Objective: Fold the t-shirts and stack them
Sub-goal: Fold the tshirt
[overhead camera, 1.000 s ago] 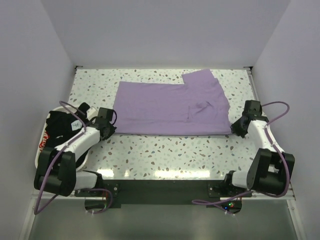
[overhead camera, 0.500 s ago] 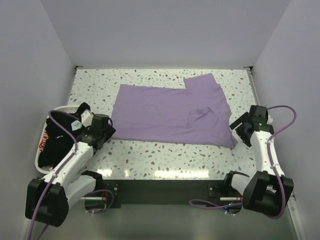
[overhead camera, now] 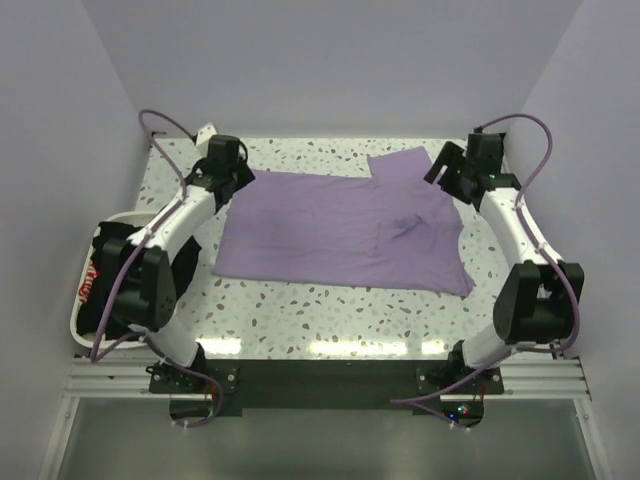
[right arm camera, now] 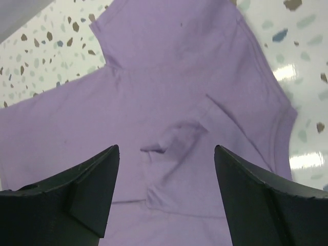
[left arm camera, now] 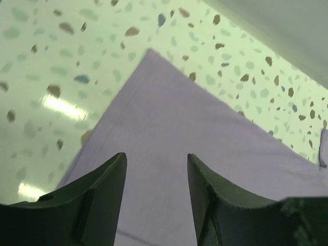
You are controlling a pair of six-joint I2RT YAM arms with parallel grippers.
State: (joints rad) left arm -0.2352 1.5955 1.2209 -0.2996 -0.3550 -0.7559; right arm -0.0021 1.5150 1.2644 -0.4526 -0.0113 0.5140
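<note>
A lavender-purple t-shirt (overhead camera: 335,228) lies spread flat across the speckled table, folded in half with a sleeve sticking out at the far right. My left gripper (overhead camera: 236,180) hovers over its far left corner, jaws open and empty above the cloth (left arm camera: 205,133). My right gripper (overhead camera: 447,172) hangs over the far right sleeve area, open and holding nothing; below it the cloth (right arm camera: 174,102) shows a small wrinkle. The black t-shirts (overhead camera: 108,262), one with a red-and-white print (overhead camera: 88,285), are bunched in a pile at the left.
The black pile sits in a white tray (overhead camera: 75,325) at the table's left edge, partly behind my left arm. White walls close in the table at the back and on both sides. Bare speckled tabletop (overhead camera: 330,305) shows in front of the purple shirt.
Both grippers were shut at the shirt's near edge; they opened, let go, and both arms swung out to the far corners. The shirt's near edge has settled on the table.
</note>
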